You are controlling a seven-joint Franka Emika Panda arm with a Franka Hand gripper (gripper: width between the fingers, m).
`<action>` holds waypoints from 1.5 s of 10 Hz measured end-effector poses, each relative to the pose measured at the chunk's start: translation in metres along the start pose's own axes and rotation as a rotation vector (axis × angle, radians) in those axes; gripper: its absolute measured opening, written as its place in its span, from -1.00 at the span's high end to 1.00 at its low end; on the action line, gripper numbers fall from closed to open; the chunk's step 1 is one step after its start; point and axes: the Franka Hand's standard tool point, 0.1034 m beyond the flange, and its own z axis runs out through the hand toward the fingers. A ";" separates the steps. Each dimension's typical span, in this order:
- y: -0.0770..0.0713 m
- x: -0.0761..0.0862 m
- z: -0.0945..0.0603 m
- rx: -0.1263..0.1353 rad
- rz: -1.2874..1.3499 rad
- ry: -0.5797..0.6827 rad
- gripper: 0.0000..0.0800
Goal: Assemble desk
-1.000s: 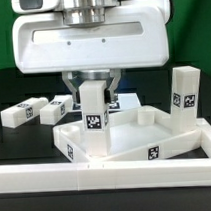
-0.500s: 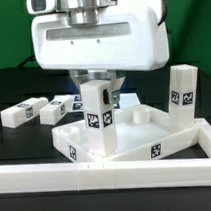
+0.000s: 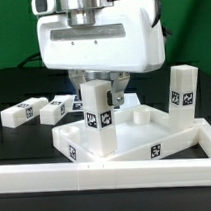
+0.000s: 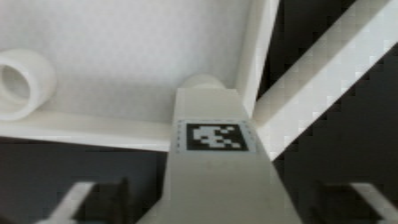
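Exterior view shows the claw (image 3: 98,94) opening around the upper part of a white square plastic leg with a black-and-white tag (image 3: 97,122). One dark finger is coming away from each side of it. The leg stands upright at the near corner of the large white plastic rectangular tabletop with a raised rim (image 3: 176,145), which lies on the black bench (image 3: 15,143) just behind the long white border rail (image 3: 107,178). A second tagged white leg (image 3: 183,92) stands upright at the exterior view's right. Two more tagged white legs (image 3: 20,115) (image 3: 58,106) lie flat on the bench at the exterior view's left.

Wrist view looks down the released leg toward the tabletop's inner corner, with a round white corner socket (image 4: 22,85) off to one side. Whether the foot of the leg has seated cannot be told.

The leg looks like stiff, hollow, light plastic: unlikely to bend or crush, but smooth enough to slip or twist between the fingers. The best hold is probably across two opposite flat faces, high up and above the tag, where the open fingers are now. That leaves the lower end free to enter its seat. The tabletop also seems light, so hard pushing or turning could slide it along the bench unless the rail braces it.
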 end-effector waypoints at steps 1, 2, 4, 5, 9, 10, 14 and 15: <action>-0.001 -0.001 0.000 -0.001 -0.079 0.000 -0.54; -0.001 -0.001 0.000 0.000 -0.175 0.000 -0.60; -0.001 0.000 0.000 -0.003 -0.341 0.002 -0.62; 0.000 0.000 0.000 -0.006 -0.432 0.003 -0.62; -0.004 0.002 -0.001 -0.021 -0.814 0.004 -0.62; -0.004 0.002 -0.001 -0.025 -0.890 0.004 -0.62; -0.002 0.004 -0.001 -0.038 -1.198 0.000 -0.62; -0.002 0.003 -0.001 -0.038 -1.216 -0.001 -0.62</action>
